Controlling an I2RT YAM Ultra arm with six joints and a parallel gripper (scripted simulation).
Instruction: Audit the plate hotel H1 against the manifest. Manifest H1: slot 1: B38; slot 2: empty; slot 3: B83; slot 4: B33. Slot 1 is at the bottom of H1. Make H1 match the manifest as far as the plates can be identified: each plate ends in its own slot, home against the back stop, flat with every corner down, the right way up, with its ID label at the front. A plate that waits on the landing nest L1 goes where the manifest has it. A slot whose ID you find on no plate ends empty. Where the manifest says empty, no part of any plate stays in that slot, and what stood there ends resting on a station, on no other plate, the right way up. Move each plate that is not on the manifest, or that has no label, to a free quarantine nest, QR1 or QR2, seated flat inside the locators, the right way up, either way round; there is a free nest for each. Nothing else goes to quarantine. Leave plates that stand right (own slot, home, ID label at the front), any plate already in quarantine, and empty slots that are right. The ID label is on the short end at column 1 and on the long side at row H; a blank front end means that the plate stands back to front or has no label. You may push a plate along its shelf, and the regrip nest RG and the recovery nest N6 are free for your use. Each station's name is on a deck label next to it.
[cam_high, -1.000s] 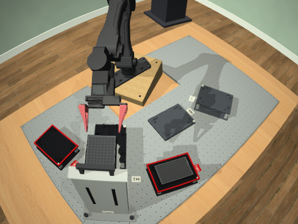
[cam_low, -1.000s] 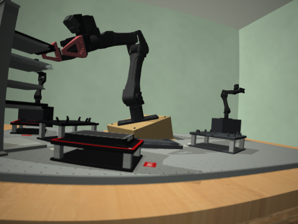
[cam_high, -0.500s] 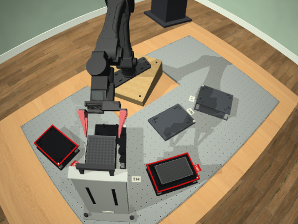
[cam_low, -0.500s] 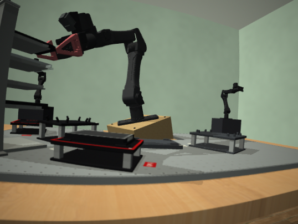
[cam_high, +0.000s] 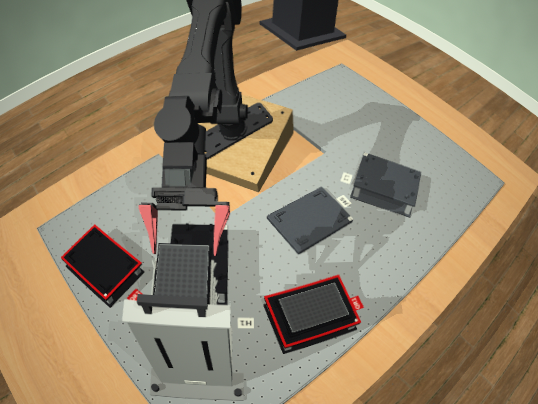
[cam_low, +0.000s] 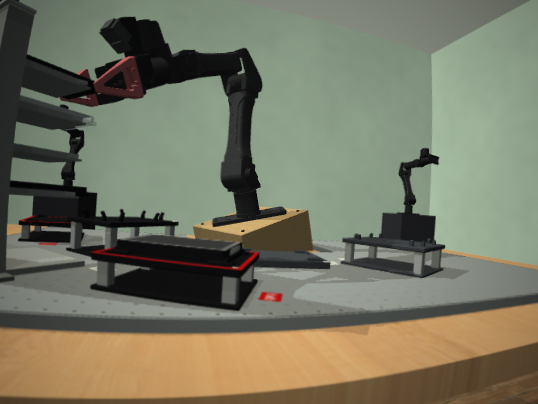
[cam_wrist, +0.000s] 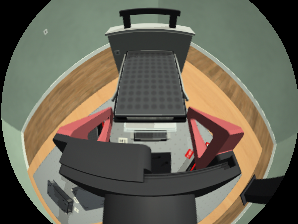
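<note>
The plate hotel H1 (cam_high: 186, 320) stands at the front left of the deck. A grey well plate (cam_high: 181, 274) lies in its top slot; it also shows in the wrist view (cam_wrist: 149, 86). My gripper (cam_high: 184, 249) is open, with one red finger on each side of that plate's front end, not clamped on it. In the side view my gripper (cam_low: 80, 94) is level with the top shelf (cam_low: 47, 77). Lower shelves show below it. A pale strip with a dark mark (cam_wrist: 150, 135) sits under the plate's front end; I cannot read it.
A red-bordered quarantine nest (cam_high: 101, 266) left of H1 is empty. The other red-bordered nest (cam_high: 311, 311) on the right holds a grey plate. A flat dark nest (cam_high: 308, 218) and a raised nest (cam_high: 386, 184) lie farther back. The arm's wooden base (cam_high: 250, 145) is behind.
</note>
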